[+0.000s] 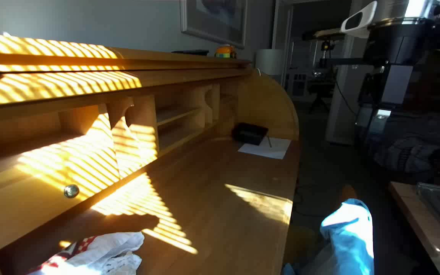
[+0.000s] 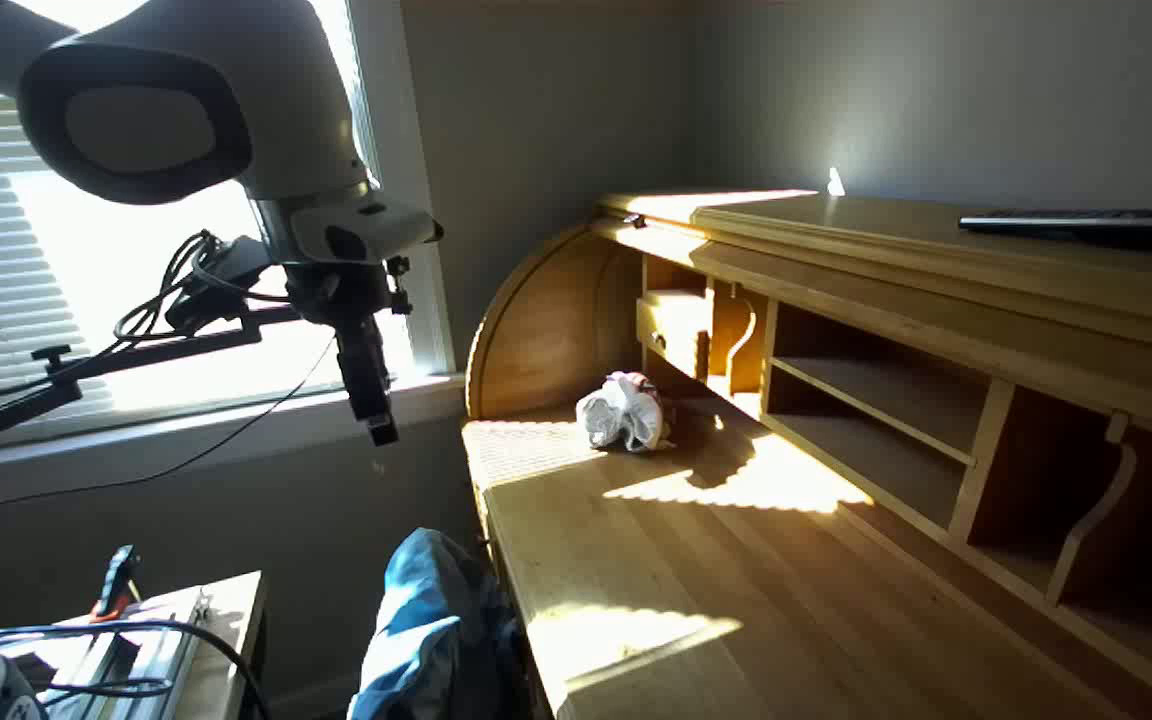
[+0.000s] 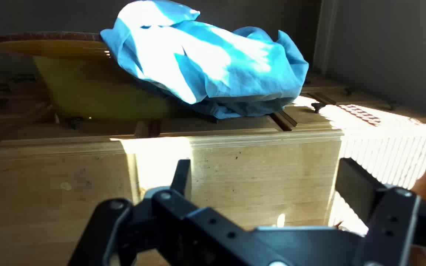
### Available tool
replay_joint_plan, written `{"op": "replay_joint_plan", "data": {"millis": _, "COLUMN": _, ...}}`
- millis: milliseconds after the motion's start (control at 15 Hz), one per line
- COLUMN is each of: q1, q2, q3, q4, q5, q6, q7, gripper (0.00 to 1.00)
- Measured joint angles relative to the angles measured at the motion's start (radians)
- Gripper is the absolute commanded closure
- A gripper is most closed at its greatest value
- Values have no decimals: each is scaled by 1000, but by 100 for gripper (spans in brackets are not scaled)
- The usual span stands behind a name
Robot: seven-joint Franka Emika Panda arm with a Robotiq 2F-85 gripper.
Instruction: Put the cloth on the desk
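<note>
A light blue cloth hangs crumpled over the back of a chair in front of the desk. It also shows in both exterior views. A white cloth with red checks lies bunched on the desk at its far end in an exterior view. The wooden desk top also shows in the wrist view. My gripper is open with nothing between its fingers. In an exterior view the gripper points down, above and apart from the blue cloth.
The desk has a raised row of cubbies along its back. A black object and a white paper lie at one end. The chair stands at the desk's front edge. A side table holds metal rails and cables.
</note>
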Motion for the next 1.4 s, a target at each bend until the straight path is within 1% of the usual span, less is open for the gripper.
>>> {"op": "replay_joint_plan", "data": {"millis": 600, "q1": 0, "q2": 0, "q3": 0, "q4": 0, "q5": 0, "q6": 0, "q7": 0, "gripper": 0}}
{"op": "replay_joint_plan", "data": {"millis": 667, "q1": -5, "q2": 0, "q3": 2, "q4": 0, "q5": -4, "q6": 24, "q7": 6, "gripper": 0}}
{"op": "replay_joint_plan", "data": {"millis": 800, "q1": -30, "q2": 12, "q3": 0, "q4": 0, "q5": -4, "q6": 124, "q7": 9, "gripper": 0}}
{"op": "replay_joint_plan", "data": {"millis": 933, "q1": -55, "q2": 56, "q3": -14, "q4": -1, "q5": -4, "q6": 227, "q7": 6, "gripper": 0}}
{"op": "replay_joint_plan", "data": {"millis": 1067, "q1": -63, "q2": 129, "q3": -32, "q4": -3, "q5": -3, "q6": 299, "q7": 4, "gripper": 0}}
{"op": "replay_joint_plan", "data": {"millis": 1200, "q1": -56, "q2": 217, "q3": -49, "q4": -3, "q5": 1, "q6": 316, "q7": -1, "gripper": 0}}
{"op": "replay_joint_plan", "data": {"millis": 1400, "q1": -57, "q2": 342, "q3": -46, "q4": 3, "q5": 1, "q6": 291, "q7": 38, "gripper": 0}}
